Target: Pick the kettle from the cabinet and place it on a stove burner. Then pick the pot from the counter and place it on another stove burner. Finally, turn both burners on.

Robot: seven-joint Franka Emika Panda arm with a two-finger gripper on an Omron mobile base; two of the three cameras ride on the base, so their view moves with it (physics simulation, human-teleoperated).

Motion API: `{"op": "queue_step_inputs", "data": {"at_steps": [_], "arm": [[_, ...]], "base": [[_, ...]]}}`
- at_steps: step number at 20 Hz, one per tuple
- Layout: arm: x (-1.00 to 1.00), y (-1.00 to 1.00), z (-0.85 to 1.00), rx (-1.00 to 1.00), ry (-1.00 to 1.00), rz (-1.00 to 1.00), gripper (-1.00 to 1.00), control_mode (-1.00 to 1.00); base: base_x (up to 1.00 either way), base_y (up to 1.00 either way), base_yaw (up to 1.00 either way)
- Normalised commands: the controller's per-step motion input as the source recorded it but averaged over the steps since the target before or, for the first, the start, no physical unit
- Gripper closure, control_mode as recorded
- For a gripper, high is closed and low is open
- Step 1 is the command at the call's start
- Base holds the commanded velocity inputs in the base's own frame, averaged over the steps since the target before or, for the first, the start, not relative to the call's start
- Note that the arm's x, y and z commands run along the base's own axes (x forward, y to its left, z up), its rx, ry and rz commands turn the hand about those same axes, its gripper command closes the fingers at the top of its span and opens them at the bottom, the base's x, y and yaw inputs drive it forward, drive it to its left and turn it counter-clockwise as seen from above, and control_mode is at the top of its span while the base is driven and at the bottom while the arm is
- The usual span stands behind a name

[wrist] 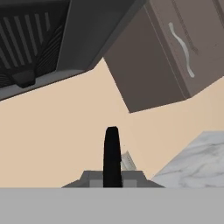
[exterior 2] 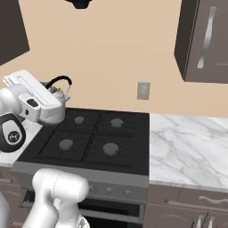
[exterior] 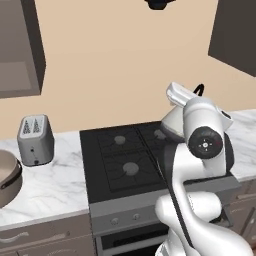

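Note:
My gripper is shut on the thin black arched handle of the small silver-grey kettle, holding it in the air over the black cooktop. In the left base view the gripper and the kettle hang above the rear burners, partly behind my arm. The handle stands as a black bar in the hand view. On the white marble counter, at the far left edge, sits the tan pot. The dark cabinet with its wavy silver handle hangs at the upper right.
A boxy grey toaster stands on the counter left of the stove. Stove knobs line the front panel. More marble counter lies right of the cooktop, with a wall outlet behind. A range hood hangs overhead.

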Motion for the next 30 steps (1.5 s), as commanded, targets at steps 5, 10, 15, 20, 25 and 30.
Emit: {"op": "queue_step_inputs", "data": {"at_steps": [5,10,15,20,25,30], "arm": [[0.0,0.0,0.0,0.0,0.0,0.0,1.0,1.0],[0.0,0.0,0.0,0.0,0.0,0.0,1.0,1.0],[0.0,0.0,0.0,0.0,0.0,0.0,1.0,1.0],[0.0,0.0,0.0,0.0,0.0,0.0,1.0,1.0],[0.0,0.0,0.0,0.0,0.0,0.0,1.0,1.0],[0.0,0.01,0.0,-0.01,-0.01,0.0,1.0,-1.0]], "base": [[0.2,0.01,-0.03],[0.0,0.15,0.0],[0.17,0.25,0.0],[0.38,0.28,0.0],[0.13,0.09,0.0],[0.0,0.0,0.0]]}}
